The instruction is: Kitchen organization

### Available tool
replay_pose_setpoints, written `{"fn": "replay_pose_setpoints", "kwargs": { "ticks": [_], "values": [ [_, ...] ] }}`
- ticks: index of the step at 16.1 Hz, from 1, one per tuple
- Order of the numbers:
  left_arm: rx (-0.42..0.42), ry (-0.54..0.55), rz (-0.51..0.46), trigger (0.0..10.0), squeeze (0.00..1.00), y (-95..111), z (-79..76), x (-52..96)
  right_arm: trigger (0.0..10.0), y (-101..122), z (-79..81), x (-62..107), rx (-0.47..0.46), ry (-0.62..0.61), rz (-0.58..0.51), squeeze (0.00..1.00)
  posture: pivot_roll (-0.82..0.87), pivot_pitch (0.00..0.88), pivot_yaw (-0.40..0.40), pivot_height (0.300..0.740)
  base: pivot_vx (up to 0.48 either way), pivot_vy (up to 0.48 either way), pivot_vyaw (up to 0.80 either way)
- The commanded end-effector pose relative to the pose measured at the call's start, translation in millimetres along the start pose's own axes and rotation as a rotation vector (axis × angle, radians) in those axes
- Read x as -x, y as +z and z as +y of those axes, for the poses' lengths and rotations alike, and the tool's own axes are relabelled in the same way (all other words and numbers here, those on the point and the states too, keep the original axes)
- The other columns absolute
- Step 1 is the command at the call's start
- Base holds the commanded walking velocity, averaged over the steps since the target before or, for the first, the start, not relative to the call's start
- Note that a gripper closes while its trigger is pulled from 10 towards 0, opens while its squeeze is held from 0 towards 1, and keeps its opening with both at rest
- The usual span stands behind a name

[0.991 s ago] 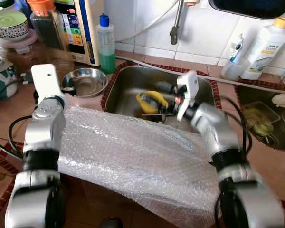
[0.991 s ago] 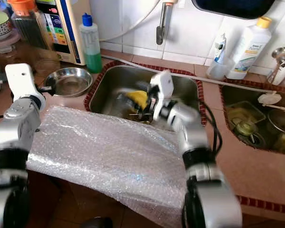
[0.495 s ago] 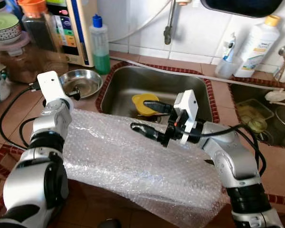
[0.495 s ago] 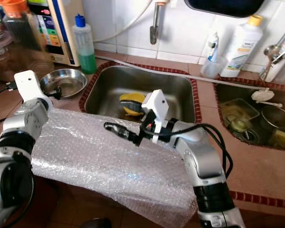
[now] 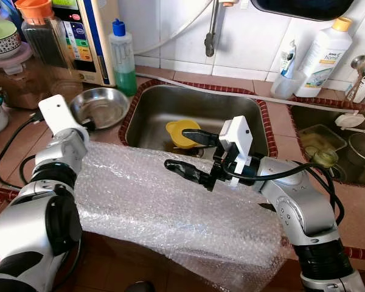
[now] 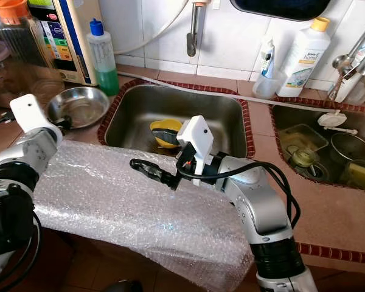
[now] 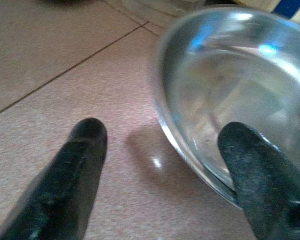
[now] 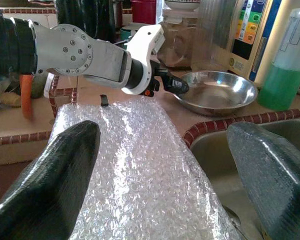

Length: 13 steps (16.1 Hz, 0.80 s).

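A sheet of bubble wrap [image 5: 152, 207] lies over the counter's front edge. My right gripper [image 5: 176, 147] hangs open and empty above its far edge, in front of the steel sink [image 5: 164, 106]. A yellow lid-like thing [image 5: 181, 132] lies in the sink. At the left stands a steel bowl [image 5: 103, 104]. My left gripper [image 7: 165, 135] is open at the bowl [image 7: 240, 75], one finger inside the rim and the other on the tiles outside it. The right wrist view looks over the bubble wrap [image 8: 135, 175] towards that bowl [image 8: 217, 92].
A bottle of green liquid [image 5: 123, 48] and a water purifier [image 5: 88, 30] stand behind the bowl, with jars [image 5: 39, 36] further left. A white bottle [image 5: 328, 42] stands at the back right. A second sink [image 5: 337, 152] holds dishes. A tap pipe [image 5: 212, 30] hangs over the main sink.
My right gripper has come up out of the sink, away from the yellow thing, and now hovers over the bubble wrap's edge. The camera has shifted. My left gripper stays by the bowl.
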<state>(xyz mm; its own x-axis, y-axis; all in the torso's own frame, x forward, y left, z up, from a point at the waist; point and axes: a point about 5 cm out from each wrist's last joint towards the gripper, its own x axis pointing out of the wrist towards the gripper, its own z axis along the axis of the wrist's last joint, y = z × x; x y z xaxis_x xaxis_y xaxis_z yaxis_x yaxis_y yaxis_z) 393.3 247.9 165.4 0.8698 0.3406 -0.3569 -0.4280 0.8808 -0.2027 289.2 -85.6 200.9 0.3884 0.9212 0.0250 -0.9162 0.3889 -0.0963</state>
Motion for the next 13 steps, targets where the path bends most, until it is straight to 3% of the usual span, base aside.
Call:
{"fn": "replay_pose_setpoints", "kwargs": {
  "ticks": [1,5,13],
  "values": [
    [0.023,0.029,0.020,0.0,0.00,-1.5,4.9,-0.6,10.0,5.1,-0.2,-0.3,0.024,0.003,0.004,0.00,0.02,0.054,0.013,0.740,0.000,0.000,0.00],
    [0.048,0.085,0.034,0.0,0.00,-6.3,18.8,-1.7,10.0,4.4,-2.0,0.1,0.029,-0.005,0.013,0.00,0.02,0.052,0.012,0.740,0.000,0.000,0.00],
    [0.034,0.167,-0.031,0.0,0.00,6.6,31.5,-1.4,10.0,1.9,-4.3,0.0,0.036,-0.011,0.026,0.00,0.03,0.055,0.005,0.740,0.000,0.000,0.00]
  ]
}}
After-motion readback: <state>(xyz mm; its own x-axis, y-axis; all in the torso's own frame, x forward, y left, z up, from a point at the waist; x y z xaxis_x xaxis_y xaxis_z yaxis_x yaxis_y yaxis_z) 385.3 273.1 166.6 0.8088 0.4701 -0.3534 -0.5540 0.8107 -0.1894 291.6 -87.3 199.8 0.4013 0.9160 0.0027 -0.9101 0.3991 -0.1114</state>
